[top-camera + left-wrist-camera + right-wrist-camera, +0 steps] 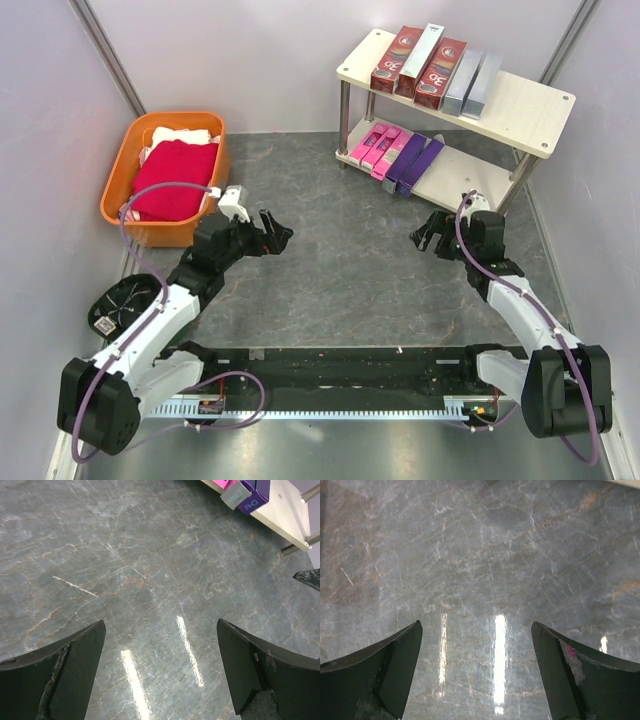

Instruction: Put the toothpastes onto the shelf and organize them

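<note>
The shelf point(520, 105) stands at the back right. On its top board lie dark red cartons point(394, 58), a white-faced one point(422, 58) and silver-grey ones point(472, 84). On the lower board lie pink cartons point(372, 148) and purple cartons point(418, 164). My left gripper point(274, 232) is open and empty over the grey floor, left of centre. My right gripper point(428, 234) is open and empty in front of the shelf. The left wrist view shows a purple carton end point(254, 494) on the lower board point(285, 510). The right wrist view shows only bare floor between open fingers point(395, 665).
An orange basket point(215, 170) with red and white folded cloths point(170, 178) sits at the back left. A dark round object point(125, 303) lies at the left edge. Grey walls enclose the sides and back. A black rail point(330, 360) runs along the near edge.
</note>
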Controlling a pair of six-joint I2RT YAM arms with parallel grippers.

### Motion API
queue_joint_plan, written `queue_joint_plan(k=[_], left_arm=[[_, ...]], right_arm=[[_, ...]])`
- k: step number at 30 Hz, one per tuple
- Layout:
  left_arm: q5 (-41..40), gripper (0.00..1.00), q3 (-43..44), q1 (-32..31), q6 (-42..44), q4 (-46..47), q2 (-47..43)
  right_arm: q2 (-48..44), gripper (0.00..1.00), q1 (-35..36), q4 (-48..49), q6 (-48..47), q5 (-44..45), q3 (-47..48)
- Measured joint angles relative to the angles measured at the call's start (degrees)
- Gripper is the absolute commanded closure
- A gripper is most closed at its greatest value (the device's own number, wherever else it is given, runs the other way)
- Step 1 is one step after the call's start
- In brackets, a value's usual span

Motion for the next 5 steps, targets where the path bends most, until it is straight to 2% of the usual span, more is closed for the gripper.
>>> queue_joint_plan(k=[5], left_arm=[[-2.2,0.00,-1.6,0.0,1.2,1.7,-1.5]], right_arm=[[2.3,0.02,1.8,4.2,-0.3,0.7,0.0]])
